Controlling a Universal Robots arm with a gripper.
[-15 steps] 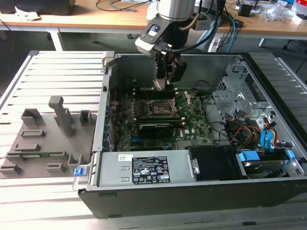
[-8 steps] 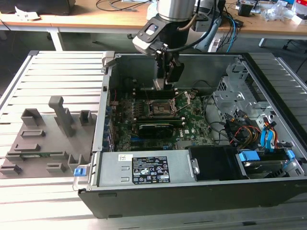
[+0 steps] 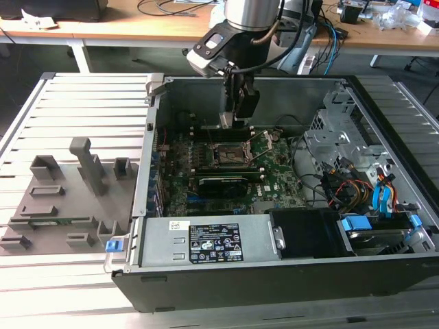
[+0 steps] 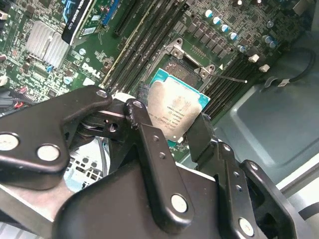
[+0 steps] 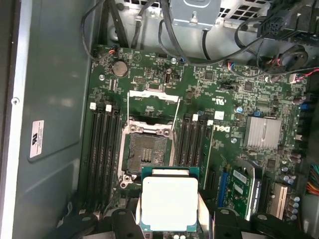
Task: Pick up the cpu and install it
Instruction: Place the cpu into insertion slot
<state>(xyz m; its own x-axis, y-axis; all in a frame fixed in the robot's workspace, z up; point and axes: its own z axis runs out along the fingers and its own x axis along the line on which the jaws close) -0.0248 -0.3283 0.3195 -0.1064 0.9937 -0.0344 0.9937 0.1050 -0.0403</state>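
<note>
The cpu, a flat square chip with a pale silver top and a teal rim, hangs above the motherboard with my gripper shut on its two opposite edges. In the exterior view my gripper hovers inside the open computer case, above and slightly behind the dark socket. The socket lies open in the first wrist view, its metal frame folded back, right beside the held chip. The second wrist view has the socket just past the chip's far corner.
The open computer case lies on a slatted metal table. Memory slots flank the socket, and a silver heatsink sits nearby. Cables and drive bays crowd the case's right end. Grey fixture blocks stand at the exterior view's left.
</note>
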